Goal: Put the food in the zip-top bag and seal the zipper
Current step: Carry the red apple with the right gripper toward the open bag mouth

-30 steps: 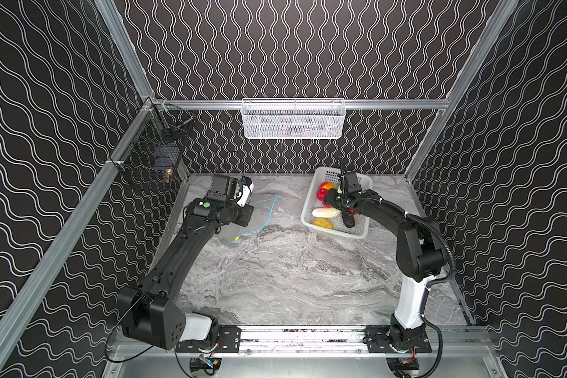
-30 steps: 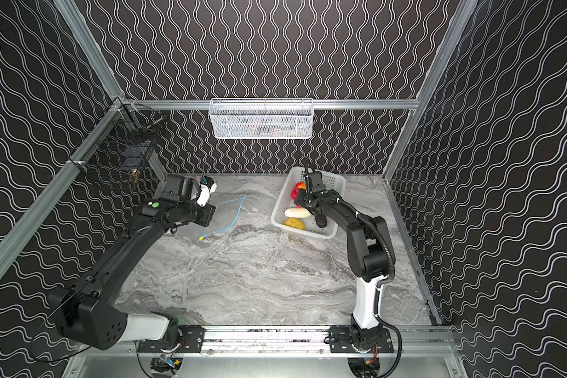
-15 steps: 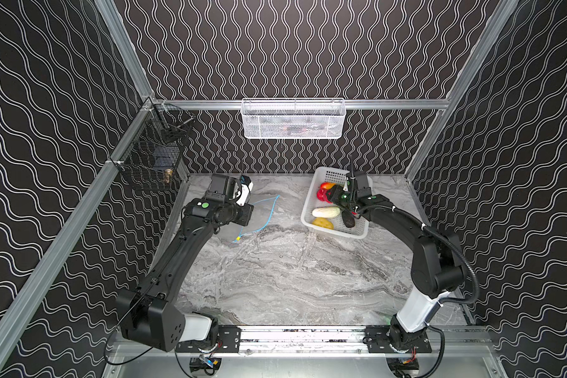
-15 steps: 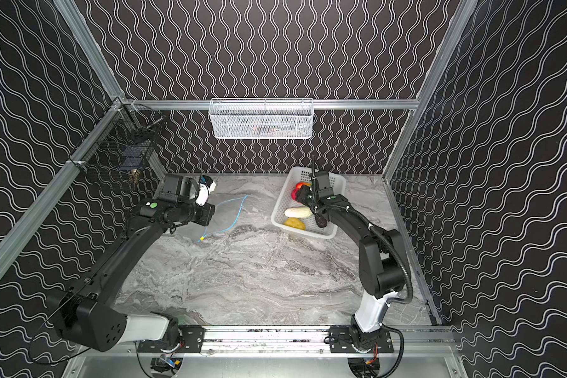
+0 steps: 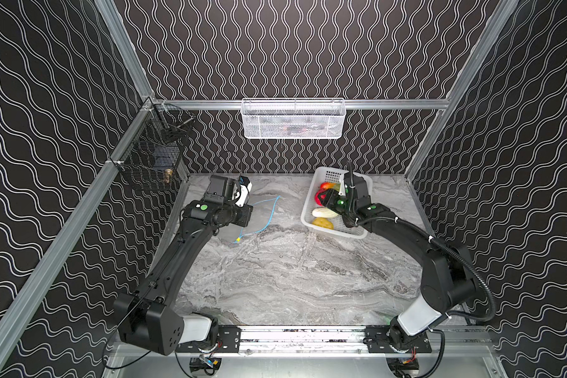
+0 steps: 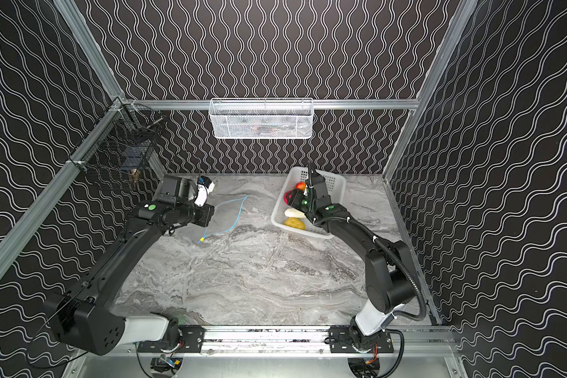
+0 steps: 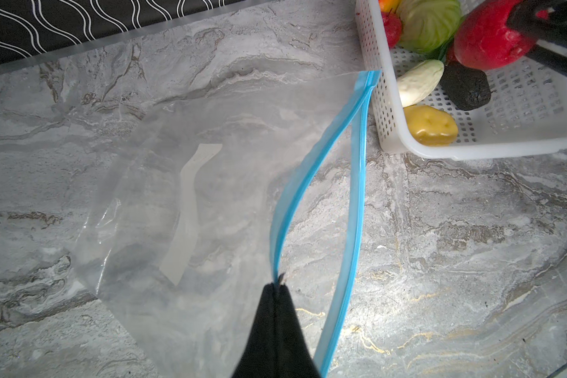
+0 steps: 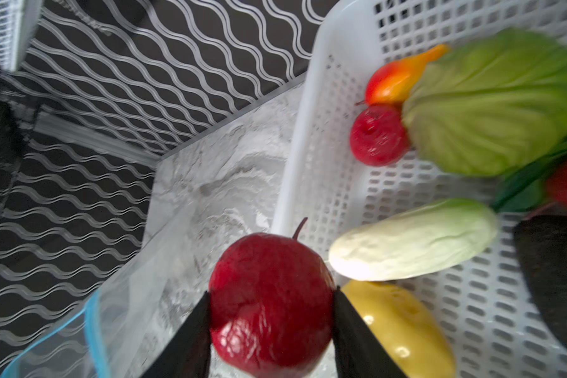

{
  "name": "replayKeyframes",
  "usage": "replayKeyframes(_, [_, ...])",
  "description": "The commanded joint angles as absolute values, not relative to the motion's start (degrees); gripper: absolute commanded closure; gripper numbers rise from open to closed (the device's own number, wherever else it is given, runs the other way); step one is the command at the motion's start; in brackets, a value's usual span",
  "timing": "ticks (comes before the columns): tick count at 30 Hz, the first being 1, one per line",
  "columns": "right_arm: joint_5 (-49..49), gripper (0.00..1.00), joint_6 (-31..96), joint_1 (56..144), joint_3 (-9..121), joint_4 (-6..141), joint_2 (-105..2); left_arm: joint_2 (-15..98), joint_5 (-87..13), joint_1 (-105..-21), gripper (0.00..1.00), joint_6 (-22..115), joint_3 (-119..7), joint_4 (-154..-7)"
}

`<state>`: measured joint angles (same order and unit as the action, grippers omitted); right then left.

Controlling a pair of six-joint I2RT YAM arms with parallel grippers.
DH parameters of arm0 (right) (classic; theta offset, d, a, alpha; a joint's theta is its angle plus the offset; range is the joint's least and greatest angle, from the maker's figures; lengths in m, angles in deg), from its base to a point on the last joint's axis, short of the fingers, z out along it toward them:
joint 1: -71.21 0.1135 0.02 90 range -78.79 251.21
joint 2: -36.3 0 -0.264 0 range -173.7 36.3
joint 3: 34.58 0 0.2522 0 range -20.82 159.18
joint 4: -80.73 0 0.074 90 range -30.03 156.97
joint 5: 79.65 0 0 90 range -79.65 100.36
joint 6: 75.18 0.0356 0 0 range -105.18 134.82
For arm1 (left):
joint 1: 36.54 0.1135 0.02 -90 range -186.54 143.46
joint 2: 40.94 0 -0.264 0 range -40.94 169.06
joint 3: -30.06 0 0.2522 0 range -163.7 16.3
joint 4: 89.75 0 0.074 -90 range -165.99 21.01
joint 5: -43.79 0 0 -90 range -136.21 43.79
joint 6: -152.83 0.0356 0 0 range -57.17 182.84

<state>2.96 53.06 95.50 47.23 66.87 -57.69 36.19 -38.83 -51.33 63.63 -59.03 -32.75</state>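
Zip-top bag (image 7: 210,170) empty, zipper (image 7: 357,196) open.
Left hand (image 7: 277,288) pinches its lip; right hand (image 8: 271,293) clamps a red fruit (image 8: 269,261) at the basket (image 7: 472,152); rest unpacked.

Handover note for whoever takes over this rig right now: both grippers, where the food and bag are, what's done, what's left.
Left gripper: shut on one lip of the zipper, holding the mouth of the zip-top bag open toward the basket.
Right gripper: shut on the big red fruit, above the basket's bag-side rim.
In basket: cabbage, small red fruit, orange-red fruit, radish, potato, avocado.
Done: nothing bagged; bag is empty.
To do: bag all food, seal.
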Motion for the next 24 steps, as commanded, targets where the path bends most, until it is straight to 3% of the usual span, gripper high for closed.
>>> replayKeyframes(1, [0.7,0.74,54.1,97.5,46.3,75.4,-56.2,36.5,-39.8,-51.2,1.0,62.2,-58.8,-34.5])
replayKeyframes(24, [-1.0,0.74,54.5,112.9,47.9,82.6,-55.2,42.2,-40.7,-51.2,1.0,62.0,-69.1,-28.9])
